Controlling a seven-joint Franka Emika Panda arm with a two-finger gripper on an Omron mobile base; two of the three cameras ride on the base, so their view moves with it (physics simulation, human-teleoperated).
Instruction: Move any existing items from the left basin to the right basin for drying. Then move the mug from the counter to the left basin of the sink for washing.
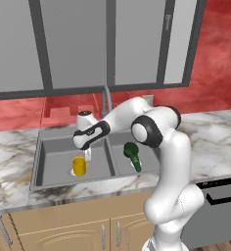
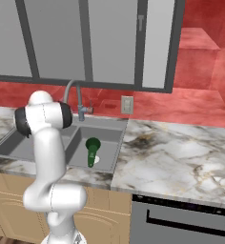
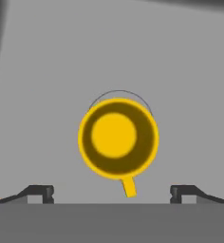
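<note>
The mug [image 1: 79, 166] stands upright on the floor of the left basin [image 1: 54, 154], over the drain disc, handle toward the right basin. The gripper [image 1: 87, 155] hangs just above it, jaws spread wide and empty. A green bottle [image 1: 133, 155] lies in the right basin [image 1: 147, 165], near its middle.

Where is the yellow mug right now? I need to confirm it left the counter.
The mug stands upright on the left basin floor over the drain, directly below the open gripper; the green bottle lies in the neighbouring right basin.
</note>
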